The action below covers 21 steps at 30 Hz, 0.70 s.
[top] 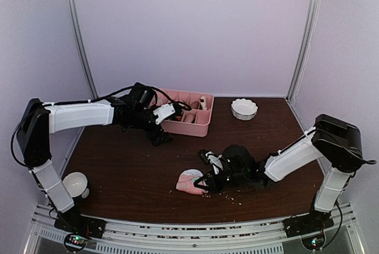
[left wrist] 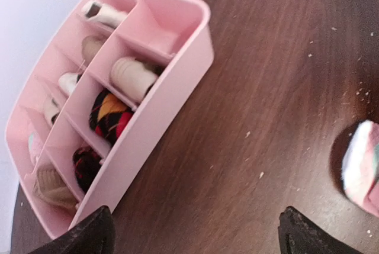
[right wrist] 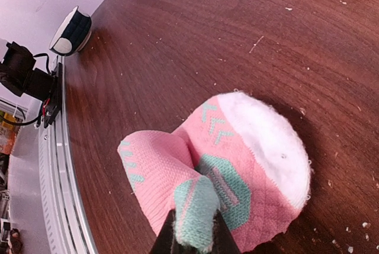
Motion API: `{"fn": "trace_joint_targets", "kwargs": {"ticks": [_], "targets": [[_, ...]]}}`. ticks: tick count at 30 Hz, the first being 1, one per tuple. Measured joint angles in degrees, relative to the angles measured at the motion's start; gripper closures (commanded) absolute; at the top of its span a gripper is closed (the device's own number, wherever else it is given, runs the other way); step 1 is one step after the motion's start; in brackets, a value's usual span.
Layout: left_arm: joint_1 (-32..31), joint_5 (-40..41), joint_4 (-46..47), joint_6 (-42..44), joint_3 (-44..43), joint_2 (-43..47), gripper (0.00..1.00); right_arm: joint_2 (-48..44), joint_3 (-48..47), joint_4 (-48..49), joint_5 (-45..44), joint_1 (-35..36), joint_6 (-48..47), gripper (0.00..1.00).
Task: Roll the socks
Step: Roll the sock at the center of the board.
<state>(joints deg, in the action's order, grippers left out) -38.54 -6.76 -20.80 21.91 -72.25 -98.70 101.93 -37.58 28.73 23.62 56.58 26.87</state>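
Observation:
The pink sock (top: 190,181) with teal and white patches lies folded over on the dark table near the front edge. My right gripper (top: 205,183) is shut on its teal end (right wrist: 201,206), lifting that end over the pink body (right wrist: 254,165); the black fingertips (right wrist: 167,239) pinch it from both sides. The same sock shows at the right edge of the left wrist view (left wrist: 362,165). My left gripper (left wrist: 198,236) hangs wide open over bare table beside the pink tray (left wrist: 160,118), with nothing between its fingers. A cream roll with a dark end (left wrist: 103,12) lies in a tray corner compartment.
The pink divided tray (top: 195,127) at the back centre holds several rolled socks. A white scalloped bowl (top: 244,108) stands to its right. A white cup (top: 76,184) sits at the front left edge. Pale crumbs (top: 234,195) dot the table by the sock.

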Motion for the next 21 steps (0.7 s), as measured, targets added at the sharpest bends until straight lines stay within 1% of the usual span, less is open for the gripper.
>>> {"fn": "trace_joint_targets", "kwargs": {"ticks": [2, 4, 6, 8, 11, 17, 21], "targets": [[1.86, -0.46, 2.19, 1.11, 2.56, 1.73, 0.02, 0.0, 0.11, -0.35, 1.27, -0.9, 1.27, 1.0], [1.51, 0.92, 4.7, 4.76, 8.46, 5.64, 0.02, 0.15, 0.52, -0.15, 3.21, -2.19, 3.02, 1.0], [-2.23, 1.2, 4.81, 9.11, 12.72, 8.5, 0.02, 0.98, 0.33, -0.13, 5.42, -3.61, 4.46, 1.0], [-6.82, 0.28, 4.66, 13.35, 15.02, 9.6, 0.02, 2.05, -0.42, -0.39, 7.5, -4.63, 5.57, 1.0], [-12.28, -2.23, 3.93, 18.36, 15.8, 9.42, 0.08, 3.74, -1.6, -0.94, 10.67, -6.01, 7.43, 1.0], [-17.03, -3.96, 4.02, 22.51, 15.67, 7.02, 0.25, 6.25, -3.19, -2.19, 15.02, -7.41, 10.99, 1.0], [-20.15, -3.61, 4.35, 23.67, 15.67, 3.93, 0.27, 6.51, -3.3, -2.21, 15.61, -7.69, 12.83, 0.99]]}}
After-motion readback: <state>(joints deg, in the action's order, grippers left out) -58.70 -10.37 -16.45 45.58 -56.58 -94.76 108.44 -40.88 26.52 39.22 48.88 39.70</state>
